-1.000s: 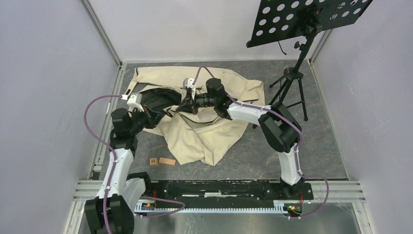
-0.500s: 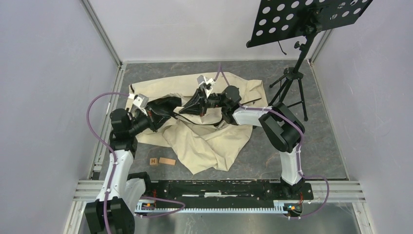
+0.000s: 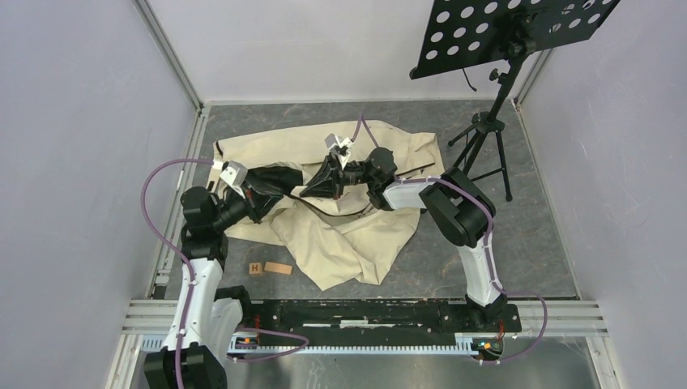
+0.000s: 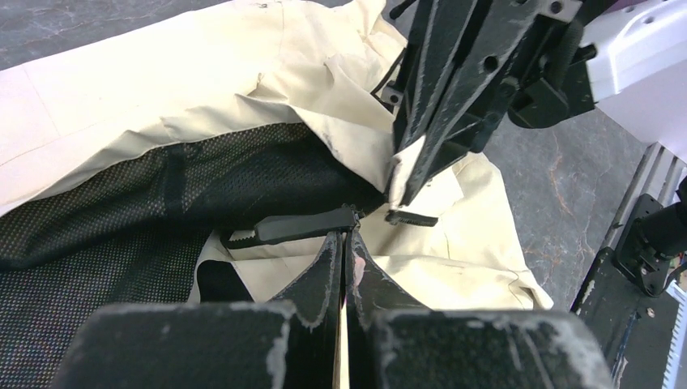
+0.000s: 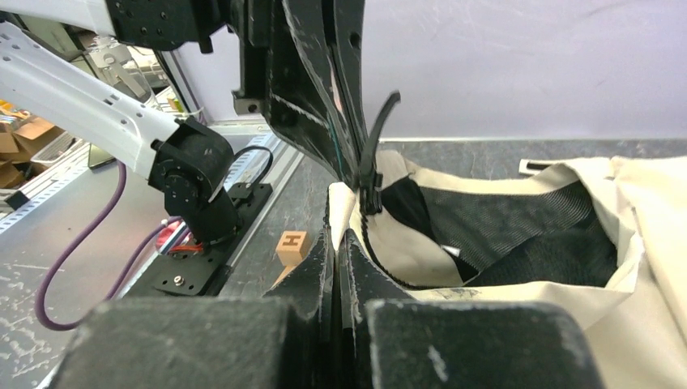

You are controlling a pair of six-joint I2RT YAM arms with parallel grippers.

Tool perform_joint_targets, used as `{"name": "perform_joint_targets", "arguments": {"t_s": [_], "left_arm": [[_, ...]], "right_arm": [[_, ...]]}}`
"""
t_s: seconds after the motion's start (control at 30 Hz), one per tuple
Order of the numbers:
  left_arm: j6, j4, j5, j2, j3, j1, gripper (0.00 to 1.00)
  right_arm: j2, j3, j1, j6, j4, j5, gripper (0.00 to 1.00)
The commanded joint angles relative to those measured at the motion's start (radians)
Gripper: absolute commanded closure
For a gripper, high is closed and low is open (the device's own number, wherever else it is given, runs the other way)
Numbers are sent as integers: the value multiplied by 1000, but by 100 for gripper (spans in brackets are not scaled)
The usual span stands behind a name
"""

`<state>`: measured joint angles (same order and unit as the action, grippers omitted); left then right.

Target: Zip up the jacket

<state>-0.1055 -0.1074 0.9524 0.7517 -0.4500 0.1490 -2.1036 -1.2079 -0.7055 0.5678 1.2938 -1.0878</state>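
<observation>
The cream jacket (image 3: 348, 235) lies crumpled on the grey table, its dark mesh lining (image 4: 121, 203) showing at the open front. My left gripper (image 3: 283, 193) is shut on the jacket's front edge, where a black zipper strip (image 4: 296, 225) sticks out just past the fingertips (image 4: 344, 239). My right gripper (image 3: 312, 188) faces it, almost tip to tip, and is shut on the opposite cream front edge (image 5: 336, 235). In the left wrist view the right gripper's fingers (image 4: 441, 113) pinch a cream fold. In the right wrist view the zipper strip (image 5: 374, 146) hangs between both grippers.
A wooden block marked H (image 3: 256, 268) and a flat wooden piece (image 3: 278, 267) lie near the jacket's front left; the block also shows in the right wrist view (image 5: 292, 243). A music stand's tripod (image 3: 486, 138) stands at the back right. Pale walls enclose the table.
Both grippers carried the jacket's front edges up and a little to the right. The jacket spread and shifted under them. Both stayed shut.
</observation>
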Motion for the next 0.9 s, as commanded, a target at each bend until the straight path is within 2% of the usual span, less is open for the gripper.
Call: {"name": "perform_joint_targets", "arguments": {"t_s": [0.0, 0.37, 0.67, 0.87], "left_arm": [[44, -55, 49, -17, 7, -3, 98], [44, -69, 89, -6, 14, -9, 98], [44, -94, 101, -15, 27, -18, 98], [44, -95, 109, -14, 31, -28, 98]], "right_arm": [[-41, -45, 16, 37, 71, -26, 100], [-131, -125, 41, 193, 206, -105, 100], [-226, -225, 41, 480, 491, -163, 100], [-243, -246, 43, 543, 555, -156, 100]]}}
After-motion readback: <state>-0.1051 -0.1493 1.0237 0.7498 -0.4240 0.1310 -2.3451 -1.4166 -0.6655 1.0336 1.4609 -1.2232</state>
